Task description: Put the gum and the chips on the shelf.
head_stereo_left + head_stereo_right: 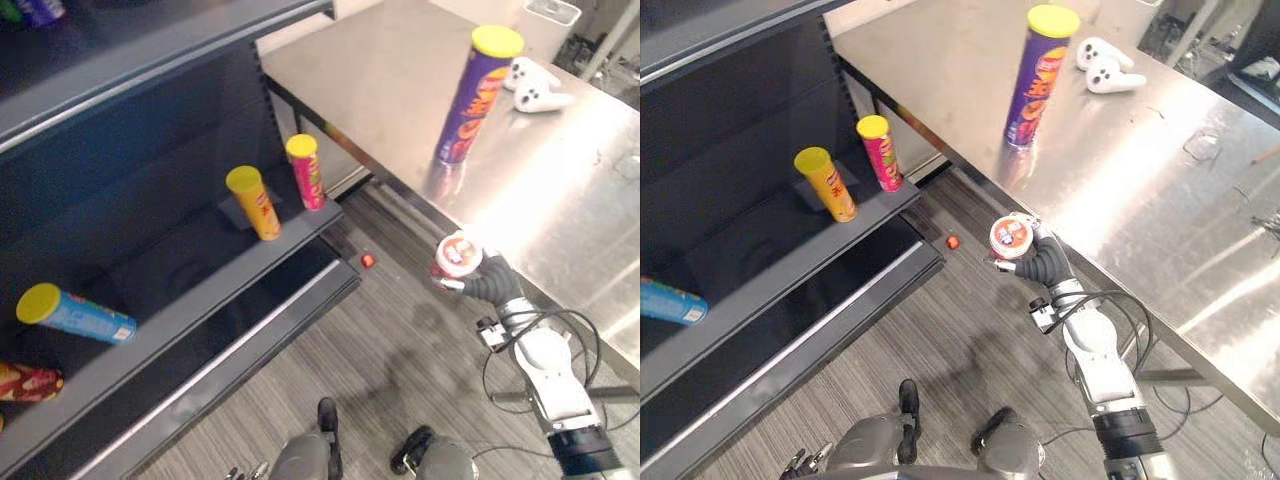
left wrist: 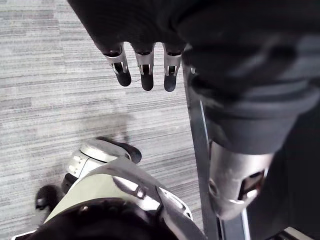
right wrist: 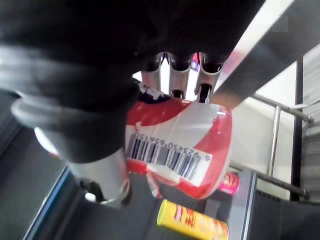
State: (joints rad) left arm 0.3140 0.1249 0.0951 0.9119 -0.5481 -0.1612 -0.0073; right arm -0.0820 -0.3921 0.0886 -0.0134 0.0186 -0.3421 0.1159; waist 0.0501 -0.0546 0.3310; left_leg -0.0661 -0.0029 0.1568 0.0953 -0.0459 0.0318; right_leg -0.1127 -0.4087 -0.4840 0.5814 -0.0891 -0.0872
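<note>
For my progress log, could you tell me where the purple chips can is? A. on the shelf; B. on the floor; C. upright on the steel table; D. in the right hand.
C: the purple chips can stands upright on the steel table; the right hand holds the gum tub.

Bright glare on the steel table (image 1: pixel 560 190); dim, perhaps unlit, shelf (image 1: pixel 190 262).

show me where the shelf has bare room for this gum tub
Bare room for the gum tub lies on the middle shelf board between the upright blue can and the upright yellow can. Its right end is crowded by the yellow can and the pink can.
</note>
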